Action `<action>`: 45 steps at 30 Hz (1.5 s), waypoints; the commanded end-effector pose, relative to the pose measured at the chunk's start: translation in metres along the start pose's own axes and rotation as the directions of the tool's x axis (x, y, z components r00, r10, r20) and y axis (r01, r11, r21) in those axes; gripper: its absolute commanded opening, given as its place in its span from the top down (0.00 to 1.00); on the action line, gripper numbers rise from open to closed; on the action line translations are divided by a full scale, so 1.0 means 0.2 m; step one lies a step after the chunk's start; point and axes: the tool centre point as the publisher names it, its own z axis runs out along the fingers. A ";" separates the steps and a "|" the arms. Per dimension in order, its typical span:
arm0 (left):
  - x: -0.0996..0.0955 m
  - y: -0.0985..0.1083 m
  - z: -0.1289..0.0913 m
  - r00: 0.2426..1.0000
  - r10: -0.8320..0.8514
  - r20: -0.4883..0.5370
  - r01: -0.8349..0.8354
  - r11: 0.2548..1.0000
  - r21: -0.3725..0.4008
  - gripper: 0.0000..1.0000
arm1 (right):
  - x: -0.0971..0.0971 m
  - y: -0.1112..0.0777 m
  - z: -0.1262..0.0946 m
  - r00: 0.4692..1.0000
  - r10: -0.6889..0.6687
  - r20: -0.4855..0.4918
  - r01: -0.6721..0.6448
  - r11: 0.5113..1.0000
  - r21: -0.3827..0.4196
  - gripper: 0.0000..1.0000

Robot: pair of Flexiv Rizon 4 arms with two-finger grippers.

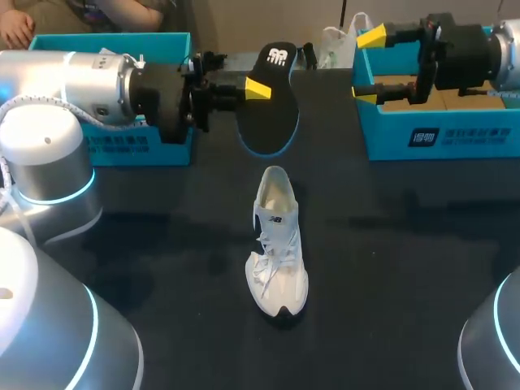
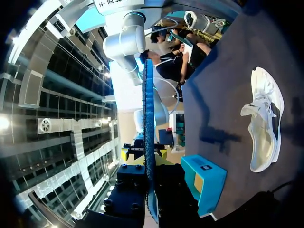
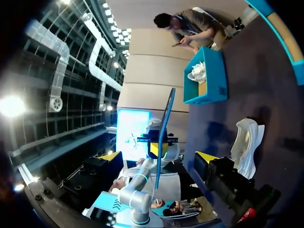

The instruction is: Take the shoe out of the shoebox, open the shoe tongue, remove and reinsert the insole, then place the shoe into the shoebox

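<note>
**Head view.** My left gripper is clamped on the black insole and holds it in the air above the table. The white shoe stands upright on the table, apart from both boxes. Its mouth looks open, though the tongue's exact position is hard to judge. My right gripper hangs over the right blue box with its fingers apart and nothing between them. The left blue box sits under my left arm. I judge that the shoe is out and the insole removed, leaving reinsertion and boxing to do. There is a white logo on the insole's heel, a small mark on the shoe's tongue and dark print on both box fronts; I leave all of these unread.

**Left wrist view.** The insole runs edge-on between my fingers. The shoe lies well off to the side on the table.

**Right wrist view.** The insole shows edge-on in the left gripper opposite. The shoe is beside my spread fingers, untouched.
</note>
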 end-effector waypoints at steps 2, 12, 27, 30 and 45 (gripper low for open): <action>-0.03 -0.02 0.00 0.986 -0.155 -0.054 0.154 0.988 -0.014 1.00 | 0.00 0.00 0.00 1.000 0.001 0.001 -0.001 1.000 -0.001 0.00; -0.10 -0.07 -0.01 0.686 -0.725 -0.061 0.721 0.689 -0.070 1.00 | 0.00 0.00 0.00 1.000 0.001 0.001 -0.001 1.000 -0.001 0.00; -0.12 -0.06 0.03 -0.295 -0.951 -0.088 0.942 -0.306 0.142 1.00 | 0.00 0.00 0.00 1.000 0.001 0.001 -0.001 1.000 -0.001 0.00; -0.12 -0.05 0.05 -0.415 -0.902 -0.123 0.886 -0.431 0.171 1.00 | 0.00 0.00 0.00 1.000 0.001 0.001 -0.001 1.000 -0.001 0.00; -0.12 -0.02 0.07 -0.565 -0.811 -0.151 0.777 -0.585 0.233 1.00 | 0.00 0.00 0.00 1.000 0.001 0.001 -0.001 1.000 -0.001 0.00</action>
